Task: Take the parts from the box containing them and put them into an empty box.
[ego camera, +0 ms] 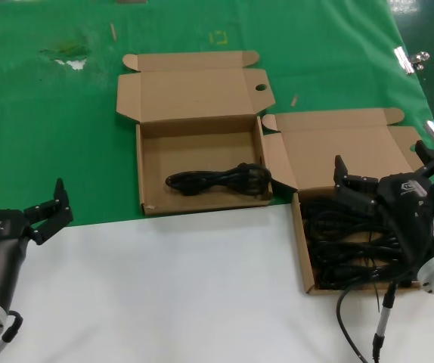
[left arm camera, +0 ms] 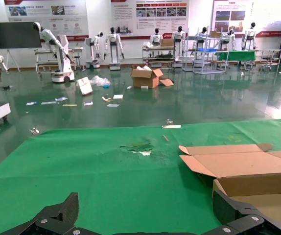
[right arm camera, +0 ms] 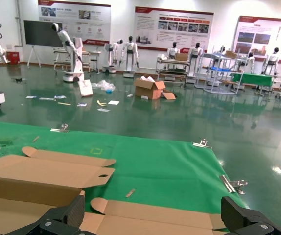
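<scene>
The right cardboard box (ego camera: 338,147) holds a heap of black coiled power cords (ego camera: 345,242). The left twin box (ego camera: 196,151) holds one black cord bundle (ego camera: 217,180) near its front wall. My right gripper (ego camera: 383,168) is open and empty, above the right box over the cords; the right wrist view shows its fingertips (right arm camera: 74,209) spread wide over that box's lid (right arm camera: 170,220). My left gripper (ego camera: 47,208) is open and empty, low at the left, over the edge of the green cloth, apart from both boxes.
A thin black wire with a silver tip (ego camera: 382,321) hangs by my right arm over the white table front (ego camera: 164,287). Metal clips (ego camera: 406,59) hold the green cloth (ego camera: 51,136) at the right edge. Small scraps lie on the cloth behind the boxes.
</scene>
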`<action>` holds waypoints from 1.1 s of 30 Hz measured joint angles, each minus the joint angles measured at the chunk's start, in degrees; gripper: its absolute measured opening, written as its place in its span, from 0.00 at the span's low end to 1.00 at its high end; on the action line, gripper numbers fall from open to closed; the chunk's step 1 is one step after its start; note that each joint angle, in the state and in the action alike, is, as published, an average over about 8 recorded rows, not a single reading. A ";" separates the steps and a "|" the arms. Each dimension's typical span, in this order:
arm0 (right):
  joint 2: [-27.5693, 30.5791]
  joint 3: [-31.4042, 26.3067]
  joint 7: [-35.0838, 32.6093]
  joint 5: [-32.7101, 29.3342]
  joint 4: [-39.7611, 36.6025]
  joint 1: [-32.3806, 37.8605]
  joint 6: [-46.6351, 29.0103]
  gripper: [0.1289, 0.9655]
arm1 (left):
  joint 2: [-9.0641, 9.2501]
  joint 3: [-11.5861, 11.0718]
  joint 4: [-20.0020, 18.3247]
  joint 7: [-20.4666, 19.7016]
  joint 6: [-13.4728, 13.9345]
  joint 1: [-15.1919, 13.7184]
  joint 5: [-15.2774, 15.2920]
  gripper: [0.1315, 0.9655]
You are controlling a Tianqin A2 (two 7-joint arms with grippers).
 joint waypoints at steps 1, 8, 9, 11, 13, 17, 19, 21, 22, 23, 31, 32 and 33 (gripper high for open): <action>0.00 0.00 0.00 0.00 0.00 0.00 0.00 1.00 | 0.00 0.00 0.00 0.00 0.00 0.00 0.00 1.00; 0.00 0.00 0.00 0.00 0.00 0.00 0.00 1.00 | 0.00 0.00 0.00 0.00 0.00 0.00 0.00 1.00; 0.00 0.00 0.00 0.00 0.00 0.00 0.00 1.00 | 0.00 0.00 0.00 0.00 0.00 0.00 0.00 1.00; 0.00 0.00 0.00 0.00 0.00 0.00 0.00 1.00 | 0.00 0.00 0.00 0.00 0.00 0.00 0.00 1.00; 0.00 0.00 0.00 0.00 0.00 0.00 0.00 1.00 | 0.00 0.00 0.00 0.00 0.00 0.00 0.00 1.00; 0.00 0.00 0.00 0.00 0.00 0.00 0.00 1.00 | 0.00 0.00 0.00 0.00 0.00 0.00 0.00 1.00; 0.00 0.00 0.00 0.00 0.00 0.00 0.00 1.00 | 0.00 0.00 0.00 0.00 0.00 0.00 0.00 1.00; 0.00 0.00 0.00 0.00 0.00 0.00 0.00 1.00 | 0.00 0.00 0.00 0.00 0.00 0.00 0.00 1.00; 0.00 0.00 0.00 0.00 0.00 0.00 0.00 1.00 | 0.00 0.00 0.00 0.00 0.00 0.00 0.00 1.00; 0.00 0.00 0.00 0.00 0.00 0.00 0.00 1.00 | 0.00 0.00 0.00 0.00 0.00 0.00 0.00 1.00; 0.00 0.00 0.00 0.00 0.00 0.00 0.00 1.00 | 0.00 0.00 0.00 0.00 0.00 0.00 0.00 1.00; 0.00 0.00 0.00 0.00 0.00 0.00 0.00 1.00 | 0.00 0.00 0.00 0.00 0.00 0.00 0.00 1.00; 0.00 0.00 0.00 0.00 0.00 0.00 0.00 1.00 | 0.00 0.00 0.00 0.00 0.00 0.00 0.00 1.00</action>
